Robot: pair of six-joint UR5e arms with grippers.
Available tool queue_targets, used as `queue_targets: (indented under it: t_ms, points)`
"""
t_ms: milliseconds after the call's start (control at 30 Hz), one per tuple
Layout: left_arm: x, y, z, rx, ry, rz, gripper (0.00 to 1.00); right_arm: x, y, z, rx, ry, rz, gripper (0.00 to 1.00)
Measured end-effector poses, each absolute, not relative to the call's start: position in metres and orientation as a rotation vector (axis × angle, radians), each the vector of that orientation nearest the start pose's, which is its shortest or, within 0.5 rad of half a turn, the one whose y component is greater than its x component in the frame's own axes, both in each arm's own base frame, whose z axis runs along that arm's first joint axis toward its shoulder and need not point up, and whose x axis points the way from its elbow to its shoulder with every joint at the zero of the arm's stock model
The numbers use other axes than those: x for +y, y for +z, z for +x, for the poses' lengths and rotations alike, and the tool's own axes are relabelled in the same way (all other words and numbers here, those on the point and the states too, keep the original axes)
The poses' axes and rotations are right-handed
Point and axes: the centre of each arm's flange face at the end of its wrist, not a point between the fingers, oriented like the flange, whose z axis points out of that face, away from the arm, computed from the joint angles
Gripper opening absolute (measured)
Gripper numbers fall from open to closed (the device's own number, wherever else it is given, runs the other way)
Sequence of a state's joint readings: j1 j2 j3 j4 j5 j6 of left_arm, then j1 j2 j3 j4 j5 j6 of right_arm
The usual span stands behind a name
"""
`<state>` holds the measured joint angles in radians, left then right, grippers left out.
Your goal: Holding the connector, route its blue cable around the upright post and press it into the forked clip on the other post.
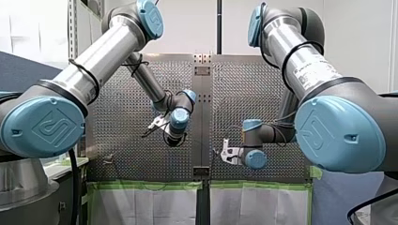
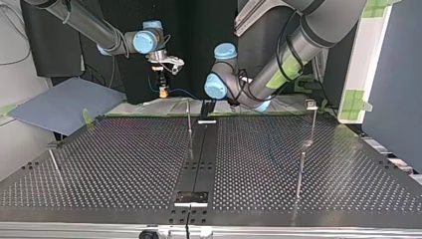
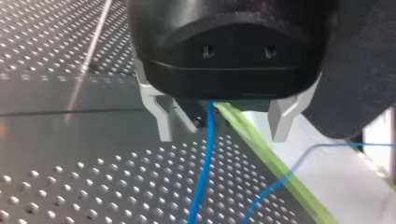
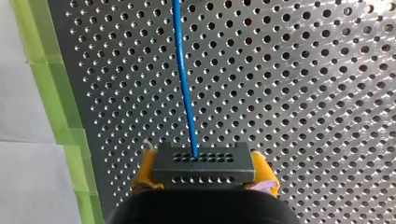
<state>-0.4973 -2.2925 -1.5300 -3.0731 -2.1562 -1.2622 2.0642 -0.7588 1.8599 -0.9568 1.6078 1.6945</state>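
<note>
Between the right gripper's [image 4: 204, 169] yellow pads [image 4: 262, 169], clamped firmly, sits the connector [image 4: 204, 161]: a dark grey block with two rows of small holes. Its blue cable [image 4: 184, 84] leaves the face centrally and runs over the perforated table [image 4: 303, 93]. Left gripper [image 3: 223, 134]: metal fingers [image 3: 164, 119] wide apart, cable passing loosely between

Connector [image 4: 204, 158] between pads [image 4: 264, 170] of right tool [image 4: 204, 170]; cable [image 4: 183, 79] leads ahead over table [image 4: 303, 93], between fingers [image 3: 163, 116] of left tool [image 3: 223, 136]
</note>
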Motion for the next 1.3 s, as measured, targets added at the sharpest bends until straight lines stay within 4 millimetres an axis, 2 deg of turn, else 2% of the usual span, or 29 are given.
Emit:
queue_targets:
  t_ms: [567,967,1300]
  points:
    - [-0.393,0.100,0.484,1.959,0.202,0.421,0.99,-0.444,-0.004,0.390,-1.105,1.575,1.642,0.00]
    - [-0.393,0.071,0.459,1.971,0.025,0.379,0.99,-0.449,-0.002,0.393,-1.074,1.623,1.687,0.00]
    - [-0.392,0.062,0.449,1.941,-0.025,0.266,0.99,-0.446,-0.002,0.396,-1.046,1.662,1.732,0.00]
